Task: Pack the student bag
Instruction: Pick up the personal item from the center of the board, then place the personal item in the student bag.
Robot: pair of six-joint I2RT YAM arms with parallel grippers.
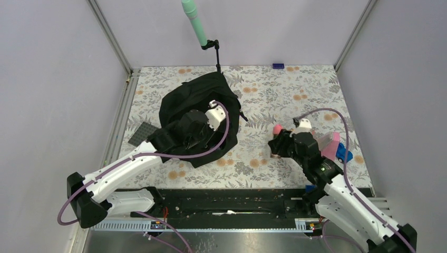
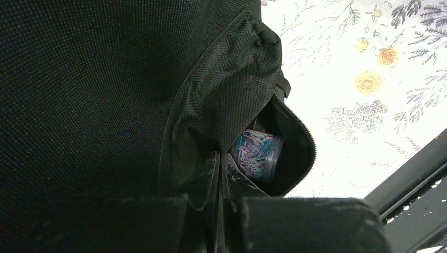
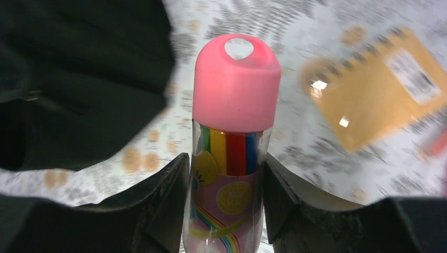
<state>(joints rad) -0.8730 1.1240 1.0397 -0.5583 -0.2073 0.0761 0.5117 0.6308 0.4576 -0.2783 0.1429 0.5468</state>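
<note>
The left claw is clenched on a fold of the bag, at the edge of its open pocket, where a clip jar sits. The right claw, right of the bag, grasps an upright pink-capped tube of coloured sticks. The bag lies on the desk. A notebook lies farther right.

A floral-patterned tabletop is being enclosed by plain lilac-grey walls; its far corners are being framed by aluminium posts.
</note>
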